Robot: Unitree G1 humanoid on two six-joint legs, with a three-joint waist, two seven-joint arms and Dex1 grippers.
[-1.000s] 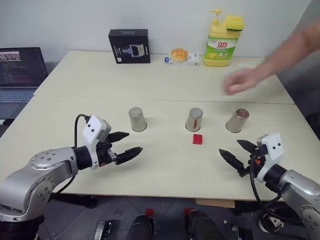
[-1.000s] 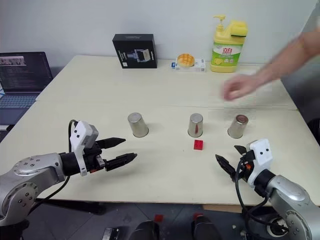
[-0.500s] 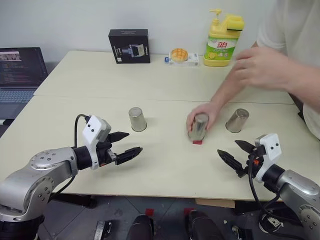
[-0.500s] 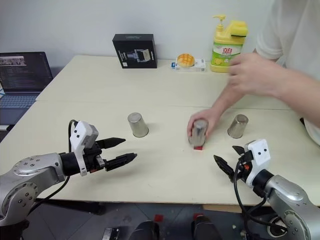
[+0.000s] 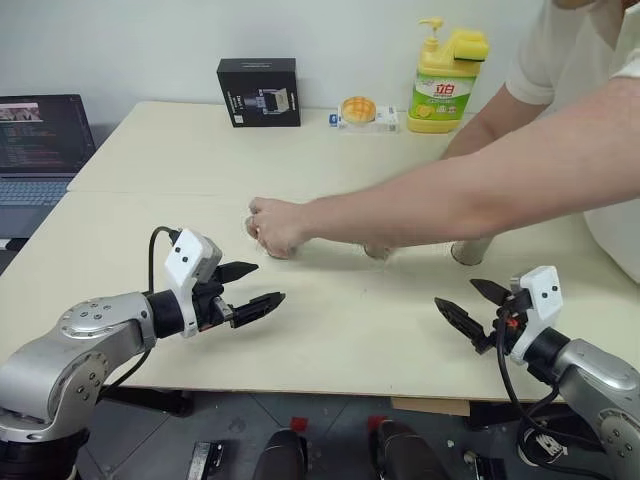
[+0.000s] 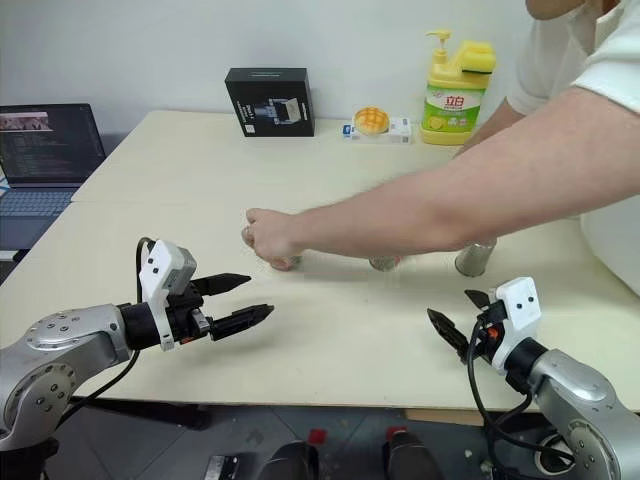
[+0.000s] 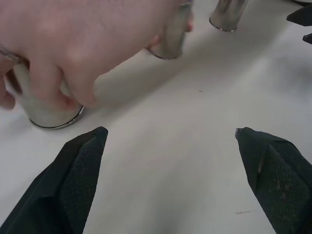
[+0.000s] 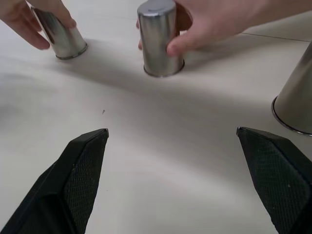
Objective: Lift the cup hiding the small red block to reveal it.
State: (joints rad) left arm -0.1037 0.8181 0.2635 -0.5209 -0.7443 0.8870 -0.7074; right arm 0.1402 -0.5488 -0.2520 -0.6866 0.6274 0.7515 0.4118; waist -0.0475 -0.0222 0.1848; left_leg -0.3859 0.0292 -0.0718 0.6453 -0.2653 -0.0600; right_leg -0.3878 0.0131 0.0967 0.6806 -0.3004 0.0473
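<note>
Three steel cups stand upside down in a row on the table [image 5: 330, 340], mid-frame in the head views. A person reaches across from the upper right with both arms. One hand [image 5: 272, 225] is closed over the left cup [image 8: 58, 35], left of centre. The other hand [image 8: 209, 19] grips the middle cup [image 8: 159, 39], mostly hidden behind the forearm [image 5: 470, 190] in the head views. The right cup [image 6: 474, 258] stands untouched, just right of the forearm.

The red block isn't visible; can't tell which cup covers it.

Left gripper [image 5: 250, 290], lower left of frame: fingers apart, nothing between them, hovering over the table near the left cup, not touching it. Right gripper [image 5: 472, 308], lower right: fingers spread wide, empty, near the right cup but short of it.

Far edge of the table: black box [image 5: 259, 91] upper centre-left, yellow soap bottle [image 5: 445, 80] upper centre-right, a small packet with a bun [image 5: 360, 112] between them. Laptop [image 5: 40, 135] at the far left edge.
</note>
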